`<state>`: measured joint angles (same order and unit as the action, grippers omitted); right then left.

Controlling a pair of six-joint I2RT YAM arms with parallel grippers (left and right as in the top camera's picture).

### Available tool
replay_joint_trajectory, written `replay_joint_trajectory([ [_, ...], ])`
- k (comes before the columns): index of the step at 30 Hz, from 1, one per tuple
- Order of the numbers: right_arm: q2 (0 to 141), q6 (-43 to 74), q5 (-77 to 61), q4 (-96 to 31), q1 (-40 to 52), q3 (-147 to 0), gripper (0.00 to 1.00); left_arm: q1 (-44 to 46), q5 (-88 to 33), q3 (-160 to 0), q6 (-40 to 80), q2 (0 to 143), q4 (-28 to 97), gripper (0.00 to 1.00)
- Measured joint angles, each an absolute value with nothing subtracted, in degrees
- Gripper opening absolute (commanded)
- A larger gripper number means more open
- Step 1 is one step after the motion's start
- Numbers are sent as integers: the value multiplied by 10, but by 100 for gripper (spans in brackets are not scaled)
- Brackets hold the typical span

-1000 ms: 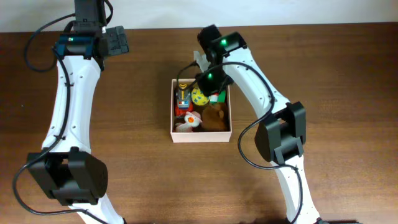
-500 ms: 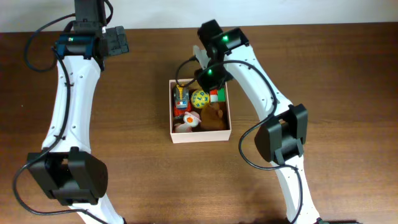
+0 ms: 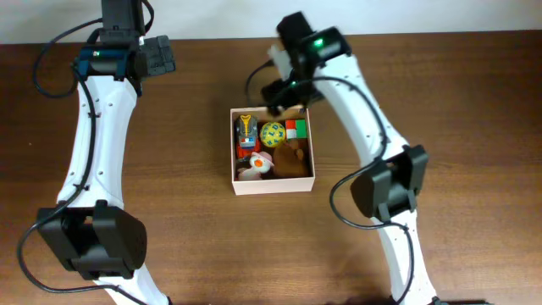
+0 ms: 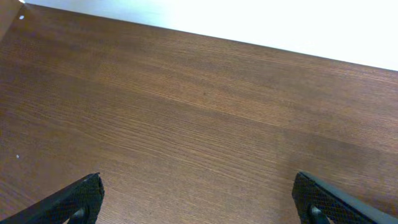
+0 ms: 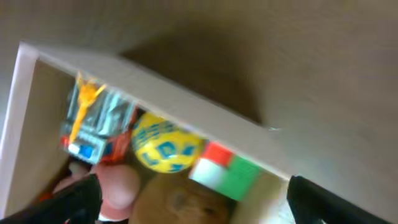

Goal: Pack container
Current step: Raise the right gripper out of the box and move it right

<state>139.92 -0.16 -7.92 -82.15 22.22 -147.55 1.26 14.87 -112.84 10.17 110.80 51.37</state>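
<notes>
Roughly 5 toys [image 3: 292, 158] in 1 container [image 3: 273, 185], incl. 1 yellow ball [image 3: 273, 133].

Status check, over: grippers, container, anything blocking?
Left gripper open, empty, over table. Right gripper open, empty, above far wall of container. Yellow ball and other toys inside. No obstruction seen.

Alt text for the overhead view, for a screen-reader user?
A white-walled container sits mid-way across a brown wooden table, holding a yellow ball, a red-and-green block, a brown plush and other small toys. The right gripper hovers by its far edge; the left gripper is well off to the left.
</notes>
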Motion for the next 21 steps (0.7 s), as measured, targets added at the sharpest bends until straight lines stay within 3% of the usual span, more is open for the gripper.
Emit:
replay_joint_trajectory([
  [11, 1399, 5, -58, -841, 71, -1588, 99, 13, 149, -1128, 102, 1108, 514, 99],
  [21, 1399, 9, -58, -841, 60, -1588, 99, 13, 149, -1128, 102, 1108, 514, 99],
])
